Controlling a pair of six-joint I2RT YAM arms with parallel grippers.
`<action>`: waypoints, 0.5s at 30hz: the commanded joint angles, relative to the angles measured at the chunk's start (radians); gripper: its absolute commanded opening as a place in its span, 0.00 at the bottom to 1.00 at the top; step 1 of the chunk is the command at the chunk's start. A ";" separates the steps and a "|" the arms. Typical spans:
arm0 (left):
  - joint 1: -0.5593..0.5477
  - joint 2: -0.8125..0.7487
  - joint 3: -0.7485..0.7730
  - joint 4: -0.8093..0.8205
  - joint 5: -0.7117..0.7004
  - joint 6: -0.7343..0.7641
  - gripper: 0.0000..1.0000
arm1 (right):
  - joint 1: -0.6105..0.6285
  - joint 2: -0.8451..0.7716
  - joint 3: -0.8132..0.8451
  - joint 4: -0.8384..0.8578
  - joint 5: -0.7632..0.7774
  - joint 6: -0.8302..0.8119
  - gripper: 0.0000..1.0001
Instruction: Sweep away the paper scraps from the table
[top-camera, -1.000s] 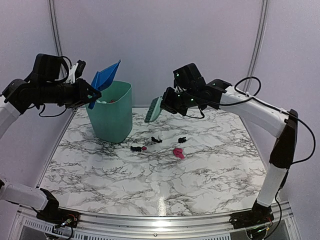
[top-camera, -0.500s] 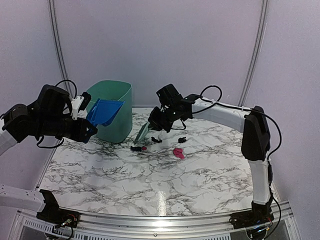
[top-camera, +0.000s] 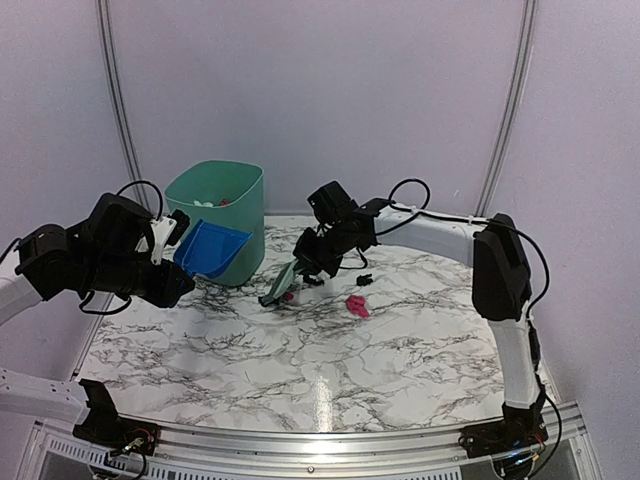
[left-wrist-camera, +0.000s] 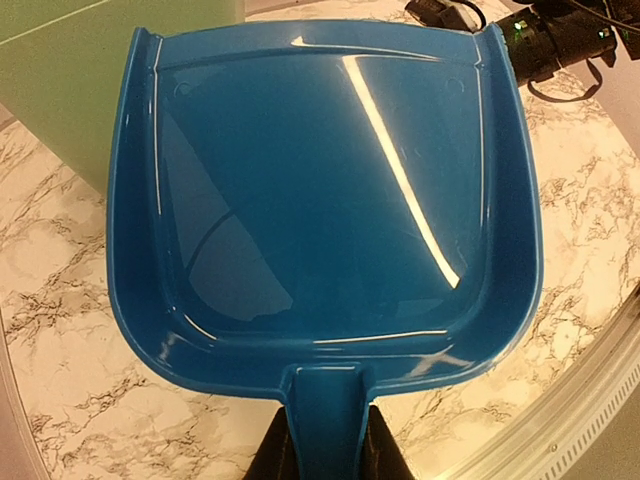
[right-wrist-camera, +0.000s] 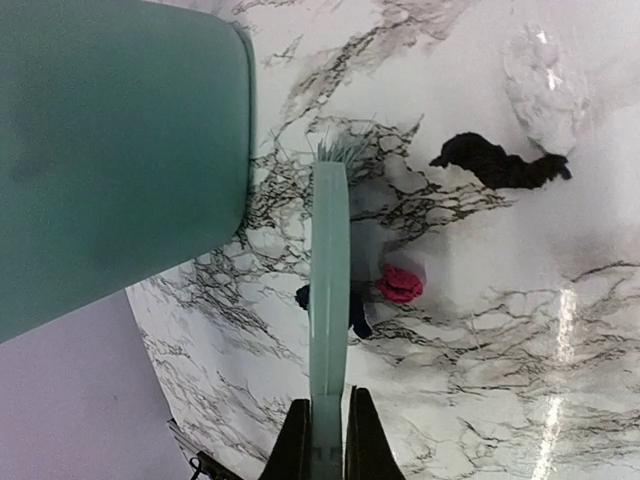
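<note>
My left gripper (top-camera: 165, 262) is shut on the handle of the blue dustpan (top-camera: 212, 249), held above the table's left side; the pan (left-wrist-camera: 320, 190) is empty. My right gripper (top-camera: 318, 252) is shut on the mint-green hand brush (top-camera: 279, 283), whose bristles are down at the marble table (top-camera: 300, 370). In the right wrist view the brush (right-wrist-camera: 329, 300) lies over a black scrap (right-wrist-camera: 357, 318) with a pink scrap (right-wrist-camera: 399, 284) beside it and another black scrap (right-wrist-camera: 500, 165) further off. A bigger pink scrap (top-camera: 357, 306) and a black scrap (top-camera: 364, 279) lie to the right.
A green bin (top-camera: 217, 220) stands at the back left, just behind the dustpan, with bits inside. It fills the upper left of the right wrist view (right-wrist-camera: 110, 150). A metal rail (top-camera: 300, 452) edges the table's near side.
My right arm has swung left and lowered the brush to the table by the scraps. My left arm has lowered the dustpan from above the bin and tipped it downward.
</note>
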 joint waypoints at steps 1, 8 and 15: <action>-0.005 -0.015 -0.019 -0.014 -0.021 0.024 0.00 | -0.004 -0.113 -0.076 -0.036 -0.001 -0.021 0.00; -0.005 0.001 -0.036 -0.014 -0.014 0.043 0.00 | -0.004 -0.238 -0.209 -0.066 0.000 -0.063 0.00; -0.005 -0.002 -0.075 -0.012 -0.014 0.053 0.00 | -0.005 -0.272 -0.137 -0.182 -0.022 -0.184 0.00</action>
